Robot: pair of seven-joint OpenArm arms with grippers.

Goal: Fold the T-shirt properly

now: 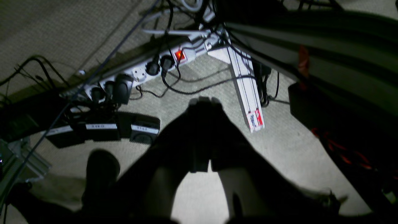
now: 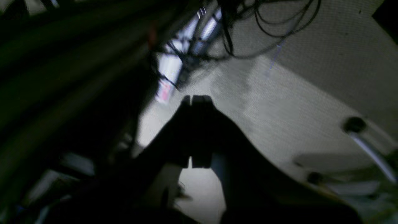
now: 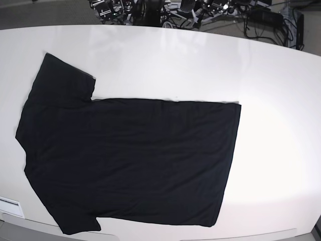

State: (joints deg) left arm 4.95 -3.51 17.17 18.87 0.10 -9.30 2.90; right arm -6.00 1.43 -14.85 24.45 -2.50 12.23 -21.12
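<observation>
The black T-shirt [image 3: 130, 155] lies spread flat on the white table [image 3: 271, 90], plain side up, collar end at the left and hem at the right. One sleeve points to the far left corner, the other to the near left edge. Neither arm shows in the base view. My left gripper [image 1: 205, 101] hangs over carpeted floor beside the table, fingers together and empty. My right gripper [image 2: 196, 99] also hangs over the floor, fingers together and empty. The shirt shows in neither wrist view.
In the left wrist view a white power strip [image 1: 140, 70] with plugs and cables, black boxes [image 1: 105, 129] and a white rail [image 1: 247, 90] lie on the floor. Cables and equipment [image 3: 165, 10] stand behind the table's far edge.
</observation>
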